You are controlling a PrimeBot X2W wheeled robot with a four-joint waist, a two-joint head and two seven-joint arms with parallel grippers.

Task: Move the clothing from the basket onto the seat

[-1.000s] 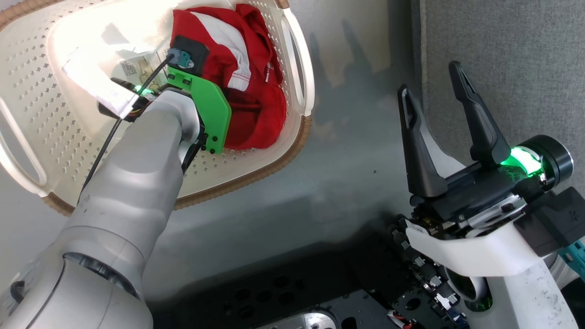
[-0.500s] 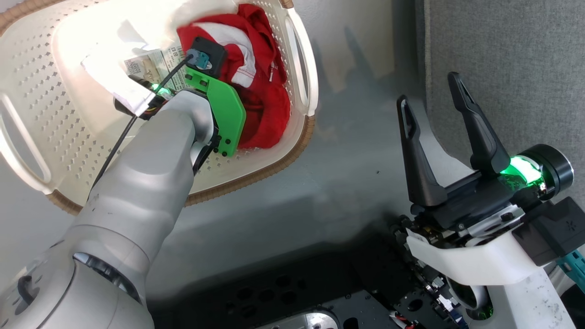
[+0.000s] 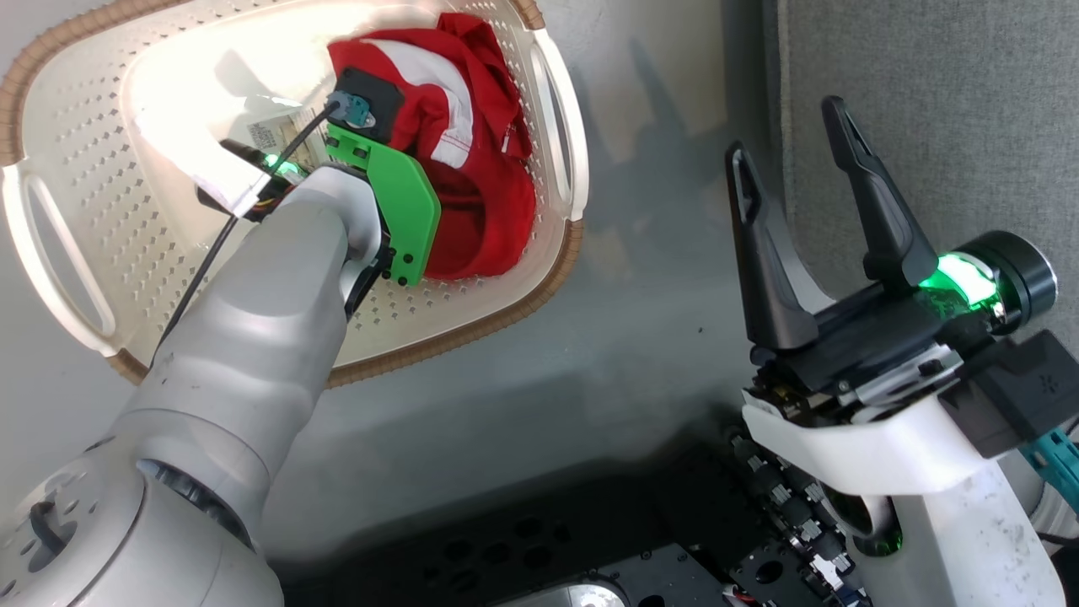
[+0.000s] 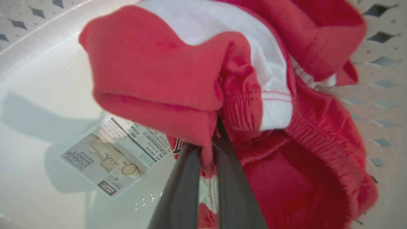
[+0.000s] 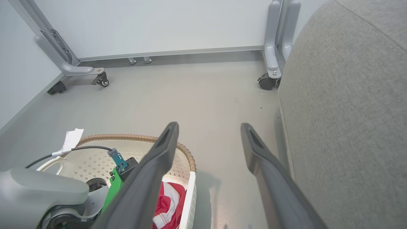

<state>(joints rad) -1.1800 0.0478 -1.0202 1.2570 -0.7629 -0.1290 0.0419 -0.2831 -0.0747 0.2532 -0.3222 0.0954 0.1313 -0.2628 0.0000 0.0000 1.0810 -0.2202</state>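
Observation:
The cream perforated basket stands on the floor at the upper left, its brown rim also in the right wrist view. Red clothing with white panels lies bunched against its right wall. My left wrist with a green plate reaches down into the basket and covers the fingers. In the left wrist view my left gripper is shut on a fold of the red clothing, lifted a little above the basket's floor. My right gripper hangs open and holds nothing, beside the grey seat.
A printed label sticks to the basket's floor. Grey floor separates basket and seat. White partition frames on castors stand behind. My dark base fills the bottom edge. A black cable with a paper tag trails off the left wrist.
The head camera has shifted, bringing more of the basket's left rim into view. My left wrist moved slightly over the red clothing, whose top fold has bunched. The right gripper stays open.

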